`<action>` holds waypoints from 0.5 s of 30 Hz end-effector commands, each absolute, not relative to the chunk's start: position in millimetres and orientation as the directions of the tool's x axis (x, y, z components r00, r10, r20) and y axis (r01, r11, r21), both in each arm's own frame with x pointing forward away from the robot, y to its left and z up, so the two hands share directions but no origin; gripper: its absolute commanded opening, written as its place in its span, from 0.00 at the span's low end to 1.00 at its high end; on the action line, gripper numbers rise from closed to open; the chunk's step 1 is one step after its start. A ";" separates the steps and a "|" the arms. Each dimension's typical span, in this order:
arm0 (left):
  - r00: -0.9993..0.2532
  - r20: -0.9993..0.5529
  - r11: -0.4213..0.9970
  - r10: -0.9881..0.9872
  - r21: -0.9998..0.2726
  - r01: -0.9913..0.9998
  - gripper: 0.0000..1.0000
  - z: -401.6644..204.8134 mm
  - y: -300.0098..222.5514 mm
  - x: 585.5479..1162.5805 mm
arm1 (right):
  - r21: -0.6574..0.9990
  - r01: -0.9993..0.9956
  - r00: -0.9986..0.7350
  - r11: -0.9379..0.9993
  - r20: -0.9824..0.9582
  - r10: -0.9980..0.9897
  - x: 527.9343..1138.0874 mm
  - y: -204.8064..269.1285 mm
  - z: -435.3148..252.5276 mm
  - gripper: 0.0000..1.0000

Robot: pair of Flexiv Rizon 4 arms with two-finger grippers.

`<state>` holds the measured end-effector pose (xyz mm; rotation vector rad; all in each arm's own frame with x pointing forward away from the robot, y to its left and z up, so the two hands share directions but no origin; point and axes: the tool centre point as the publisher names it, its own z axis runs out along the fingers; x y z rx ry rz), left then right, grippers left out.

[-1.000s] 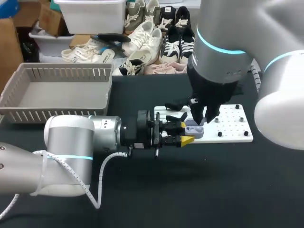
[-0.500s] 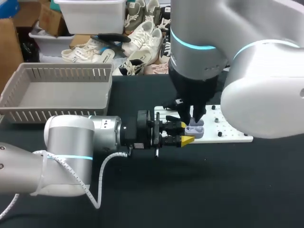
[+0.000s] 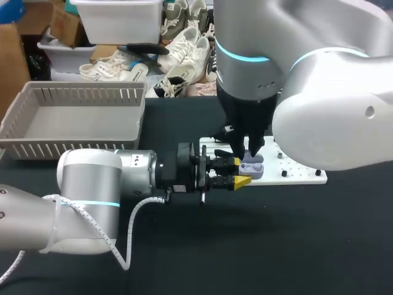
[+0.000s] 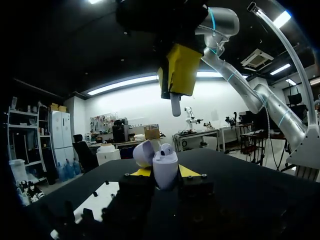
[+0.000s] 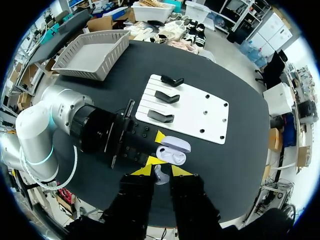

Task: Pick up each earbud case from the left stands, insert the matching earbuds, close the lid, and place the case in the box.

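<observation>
A lavender earbud case [image 3: 252, 169] with its lid open is held out sideways over the near edge of the white stand board [image 3: 301, 165]. My left gripper [image 3: 241, 171] is shut on it. In the left wrist view the case [image 4: 165, 167] sits between the yellow tips, its lid [image 4: 143, 152] tipped back. My right gripper [image 3: 249, 150] hangs directly above the case, pointing down. It is shut on a small white earbud [image 5: 159, 175], which in the left wrist view hangs as a white stem [image 4: 175, 105] just above the case.
A grey slatted basket [image 3: 73, 120] stands at the back left. On the white board [image 5: 200, 107] there are three black stands [image 5: 166, 96] along its left side and small pegs on its right. My right arm's bulk covers the back right of the table.
My right arm has swung left, bringing its gripper and the earbud from right of the case to straight above it. The left arm and case have kept still.
</observation>
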<state>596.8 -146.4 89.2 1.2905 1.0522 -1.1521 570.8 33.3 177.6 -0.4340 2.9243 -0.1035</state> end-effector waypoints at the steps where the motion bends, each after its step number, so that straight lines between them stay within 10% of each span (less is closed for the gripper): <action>1: 0.147 -0.989 -0.044 -0.033 0.149 0.988 0.00 89.4 -146.6 595.4 | -0.096 -0.280 -0.940 0.955 -0.173 -0.293 570.3 32.9 177.4 0.00; 15: 0.147 -0.989 -0.044 -0.033 0.149 0.988 0.00 89.4 -146.6 595.4 | -0.074 -0.322 -0.927 0.944 -0.177 -0.330 575.8 39.1 168.9 0.00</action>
